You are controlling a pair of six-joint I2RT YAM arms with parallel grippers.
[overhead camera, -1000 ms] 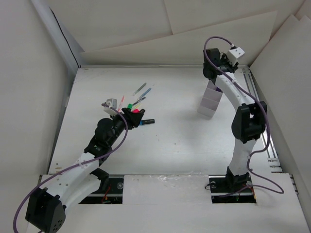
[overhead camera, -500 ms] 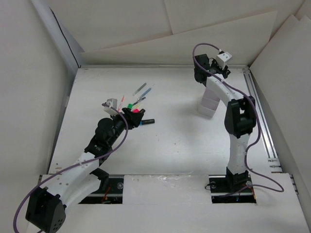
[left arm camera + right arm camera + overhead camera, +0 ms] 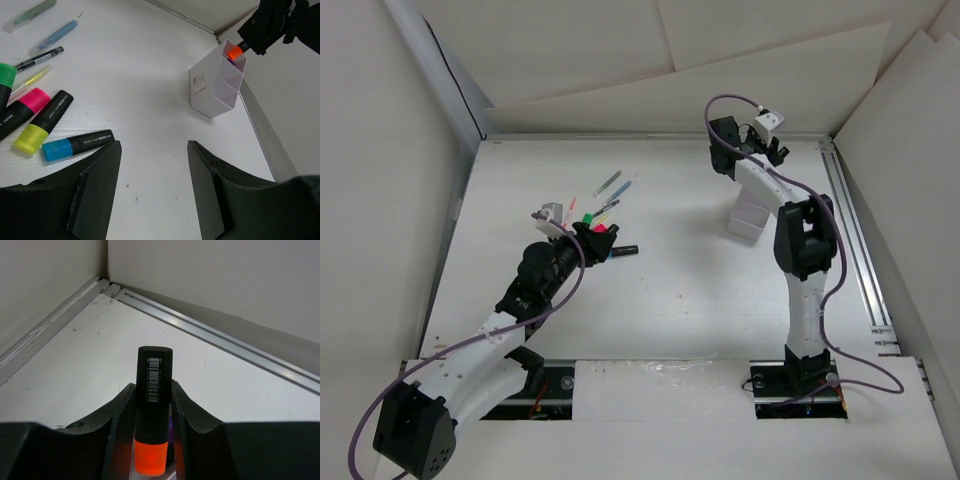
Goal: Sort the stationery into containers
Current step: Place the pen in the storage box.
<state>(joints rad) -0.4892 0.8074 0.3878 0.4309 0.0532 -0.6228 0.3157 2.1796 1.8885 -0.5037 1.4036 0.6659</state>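
One orange highlighter pinched in right pincer, tip at box.

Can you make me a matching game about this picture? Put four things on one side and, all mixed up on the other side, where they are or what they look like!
Things:
1. orange highlighter
2. blue highlighter
3. box
4. left gripper

Descriptions:
A. open, holding nothing
B. lying on the table
C. gripped by the right gripper
D. white, with compartments

Pairs: 1-C, 2-B, 3-D, 4-A
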